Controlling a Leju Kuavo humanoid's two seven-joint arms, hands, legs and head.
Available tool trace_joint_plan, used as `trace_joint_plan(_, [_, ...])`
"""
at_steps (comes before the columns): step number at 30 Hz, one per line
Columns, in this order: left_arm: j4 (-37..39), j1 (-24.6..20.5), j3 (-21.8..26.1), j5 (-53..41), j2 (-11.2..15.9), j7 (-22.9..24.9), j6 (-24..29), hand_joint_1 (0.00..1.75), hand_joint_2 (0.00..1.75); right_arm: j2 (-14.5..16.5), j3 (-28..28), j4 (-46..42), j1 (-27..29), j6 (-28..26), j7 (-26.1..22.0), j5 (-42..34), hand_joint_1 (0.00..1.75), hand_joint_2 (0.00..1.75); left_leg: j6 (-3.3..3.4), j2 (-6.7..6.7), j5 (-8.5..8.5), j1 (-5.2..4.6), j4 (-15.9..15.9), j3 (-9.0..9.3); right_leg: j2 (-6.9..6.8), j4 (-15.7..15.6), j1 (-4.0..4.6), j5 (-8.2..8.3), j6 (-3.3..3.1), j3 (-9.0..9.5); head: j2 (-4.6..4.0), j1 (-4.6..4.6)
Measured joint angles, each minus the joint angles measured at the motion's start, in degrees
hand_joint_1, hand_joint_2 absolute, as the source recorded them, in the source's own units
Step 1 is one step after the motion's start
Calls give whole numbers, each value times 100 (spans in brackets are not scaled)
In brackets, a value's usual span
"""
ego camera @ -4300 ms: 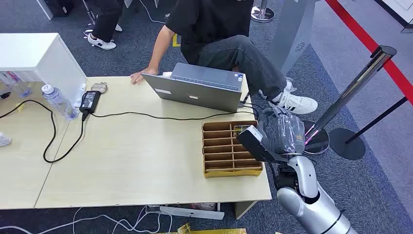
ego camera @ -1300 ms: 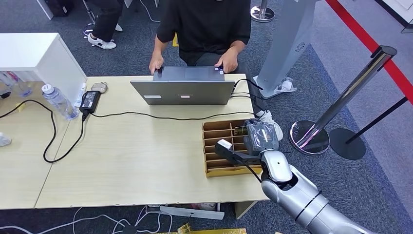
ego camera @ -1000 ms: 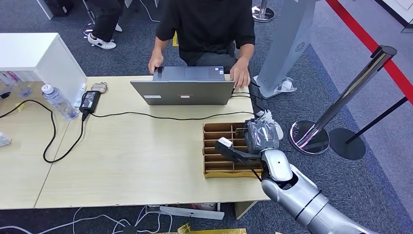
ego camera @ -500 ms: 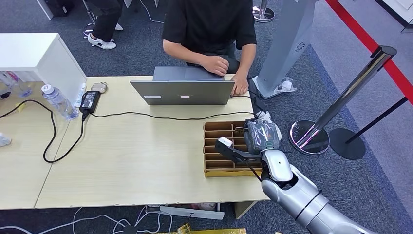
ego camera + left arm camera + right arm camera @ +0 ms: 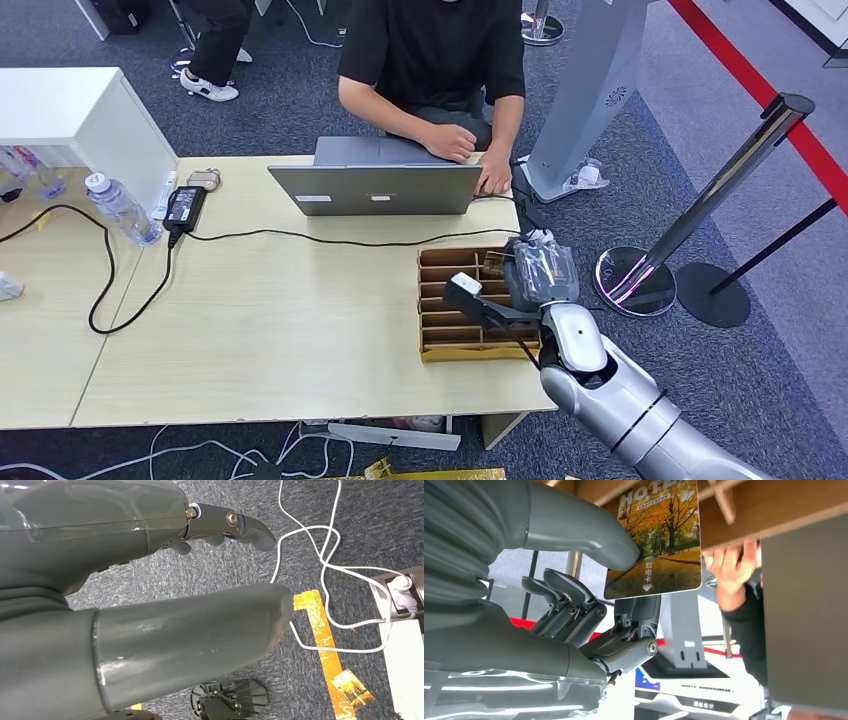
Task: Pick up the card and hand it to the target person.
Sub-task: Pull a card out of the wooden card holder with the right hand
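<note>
One card (image 5: 658, 537) pinched by right hand (image 5: 589, 605) over one organizer (image 5: 450, 310); left hand (image 5: 150, 605) empty, fingers apart

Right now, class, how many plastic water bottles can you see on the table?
2. One bottle stands beside the black cable at the table's left; another bottle is by the white cabinet. More may be hidden.

Grey carpet (image 5: 700, 150), pale wooden table (image 5: 260, 330)

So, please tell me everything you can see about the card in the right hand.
The card is a glossy rectangle with rounded corners, printed with yellow autumn trees, pale lettering and a small arrow. The right hand pinches it between the thick thumb and the dark fingers. Its far end is still among the wooden dividers of the box.
</note>
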Motion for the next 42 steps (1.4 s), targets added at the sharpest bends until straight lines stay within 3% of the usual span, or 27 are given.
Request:
trace_joint_plan(24, [19, 40, 2, 123, 7, -100, 47, 0, 0, -510, -526, -1318, -20, 62, 403, 228, 175, 175, 0, -1, 0, 0, 1, -1, -1, 0, 0, 0, 0, 0, 0, 1])
trace_joint_plan(31, [39, 39, 2, 122, 7, -77, 52, 0, 0, -779, -804, -1483, -107, 95, 622, 725, 175, 175, 0, -1, 0, -1, 1, -1, -1, -1, -1, 0, 0, 0, 0, 0])
trace_joint_plan(36, [39, 22, 2, 106, 4, -30, 52, 0, 0, -902, -1003, -1476, -162, -428, 553, 1303, 175, 175, 0, -1, 0, 0, 2, -1, -2, 0, 0, 0, 0, 0, 0, 0])
trace_joint_plan(42, [39, 15, 1, 99, 0, -19, 52, 0, 0, -968, -1141, -1432, -178, -539, 516, 1428, 175, 175, 0, -1, 0, 0, 1, -1, -1, 0, 0, 0, 0, 0, 0, 0])
